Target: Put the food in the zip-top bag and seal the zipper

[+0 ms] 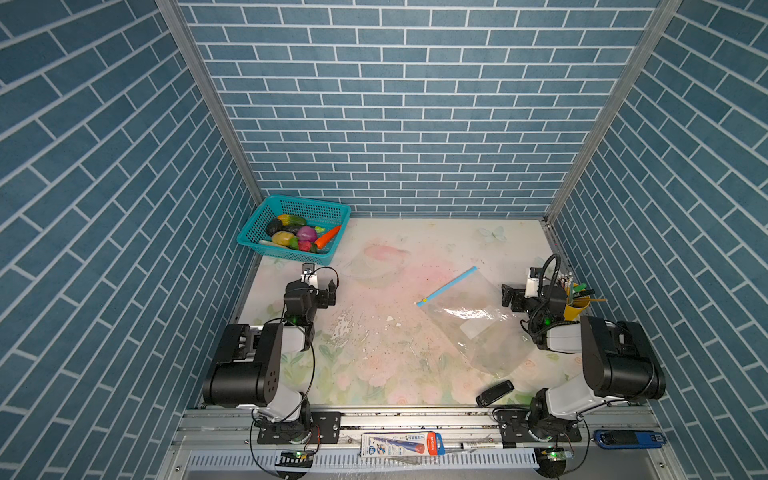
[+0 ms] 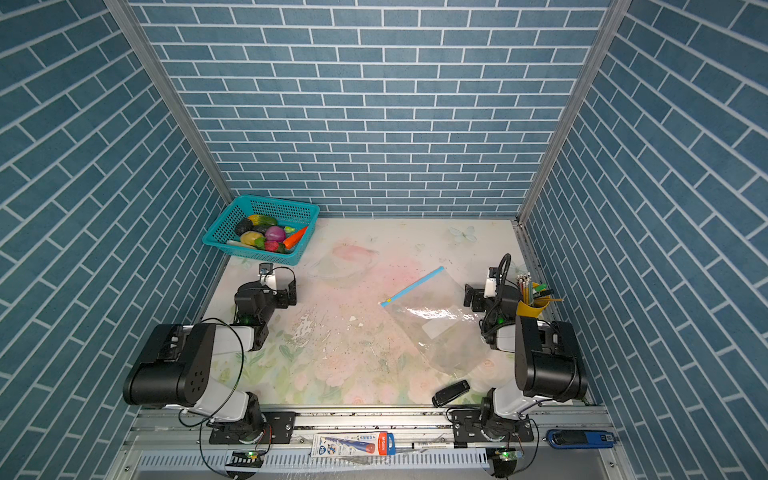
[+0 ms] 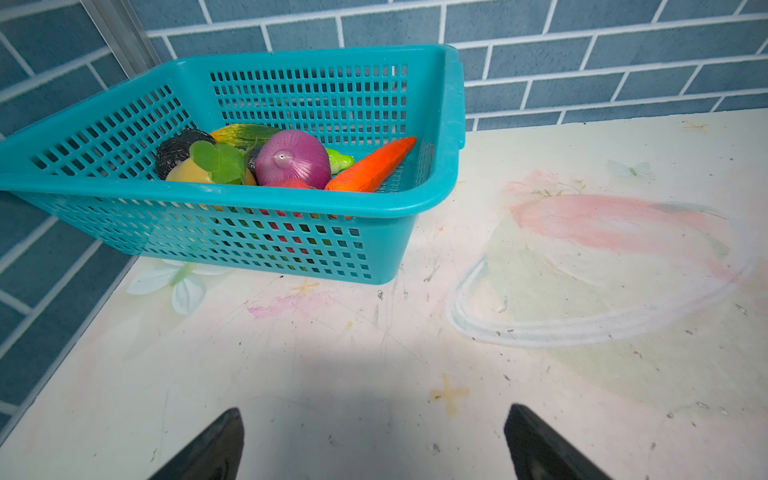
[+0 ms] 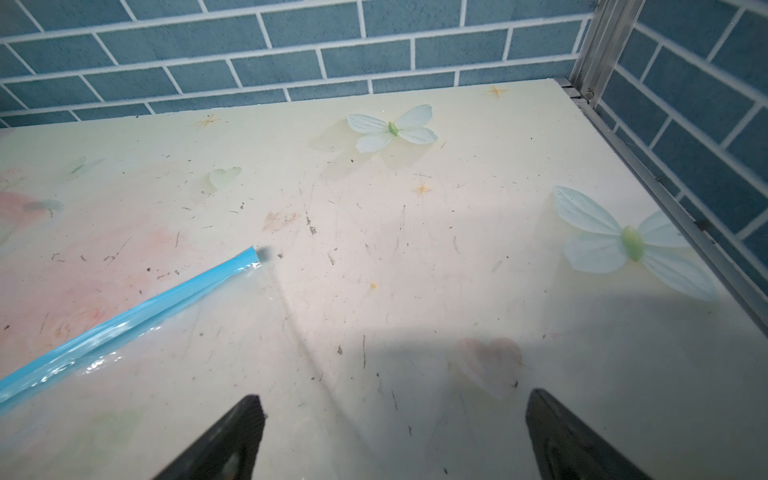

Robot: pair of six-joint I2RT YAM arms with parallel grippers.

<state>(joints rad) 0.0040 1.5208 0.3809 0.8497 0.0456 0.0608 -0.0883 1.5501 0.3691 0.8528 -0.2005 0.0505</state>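
Observation:
The food [image 1: 300, 237] [image 2: 269, 237] lies piled in a teal mesh basket [image 1: 291, 201] at the back left; the left wrist view shows a purple onion [image 3: 293, 160] and an orange carrot [image 3: 370, 166] among it. My left gripper [image 1: 322, 291] [image 3: 374, 415] hangs open a short way in front of the basket, nothing between its fingers. The zip-top bag [image 1: 478, 328] [image 2: 440, 328] lies flat at the right. Its blue zipper [image 1: 449, 286] [image 4: 124, 316] faces the centre, with the yellow slider [image 1: 424, 299] at the near end. My right gripper [image 1: 513, 297] [image 4: 392, 401] is open over the bag's right edge.
A yellow cup of pencils [image 1: 575, 305] stands behind the right arm. A black device [image 1: 494, 392] lies near the front edge. A round printed pattern lies right of the basket. A pen packet [image 1: 401, 444] and a blue object [image 1: 627, 439] sit on the front rail.

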